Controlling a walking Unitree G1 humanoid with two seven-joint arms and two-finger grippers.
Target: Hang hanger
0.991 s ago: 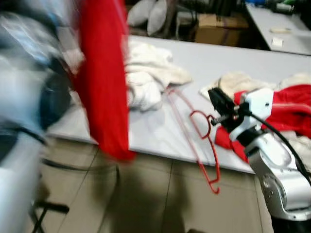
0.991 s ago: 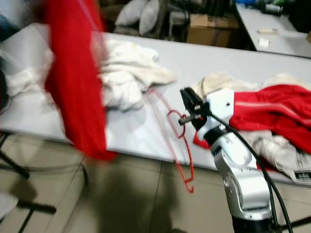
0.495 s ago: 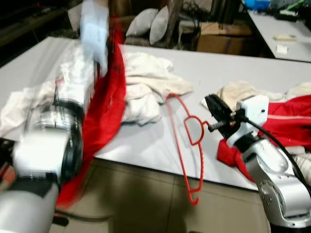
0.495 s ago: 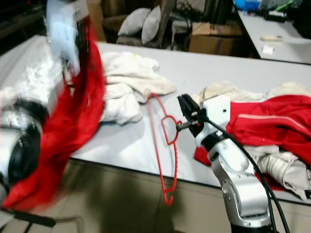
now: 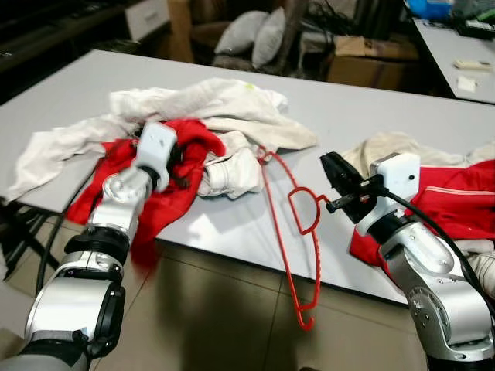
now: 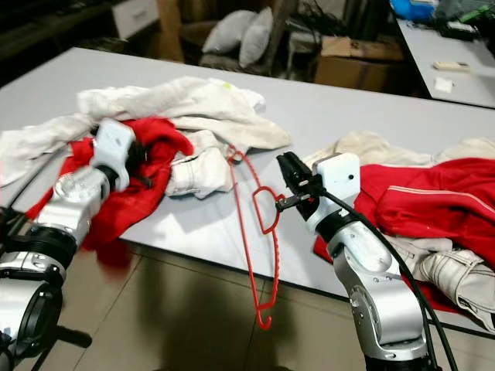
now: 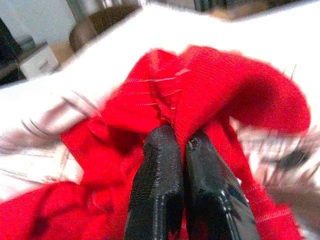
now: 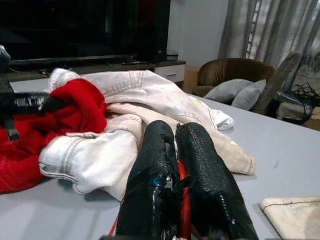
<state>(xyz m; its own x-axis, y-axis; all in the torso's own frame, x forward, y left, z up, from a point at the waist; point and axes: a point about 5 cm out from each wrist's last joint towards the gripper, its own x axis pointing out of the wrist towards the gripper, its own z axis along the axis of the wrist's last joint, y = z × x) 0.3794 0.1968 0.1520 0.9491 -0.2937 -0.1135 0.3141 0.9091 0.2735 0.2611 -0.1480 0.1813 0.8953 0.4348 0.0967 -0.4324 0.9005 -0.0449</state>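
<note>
A thin red wire hanger [image 5: 303, 224] hangs tilted over the front edge of the grey table [image 5: 363, 116], its lower end above the floor. My right gripper [image 5: 332, 168] is shut on its hook end; in the right wrist view the red wire [image 8: 185, 202] shows between the black fingers [image 8: 155, 150]. My left gripper [image 7: 179, 137] is shut on a fold of a red garment [image 5: 166, 193], which lies crumpled on the table's left part and droops over the edge. The left wrist [image 5: 157, 147] rests against that garment.
A heap of white clothes [image 5: 224, 116] lies behind the red garment. A red jacket [image 5: 456, 201] and cream clothes lie at the table's right end. Tiled floor [image 5: 224, 309] runs below the edge. A cardboard box [image 5: 371, 58] and cushions [image 5: 259, 31] stand behind.
My left arm, raised high with the red garment dangling, has come down and laid it on the table. The right gripper still holds the hanger in about the same place.
</note>
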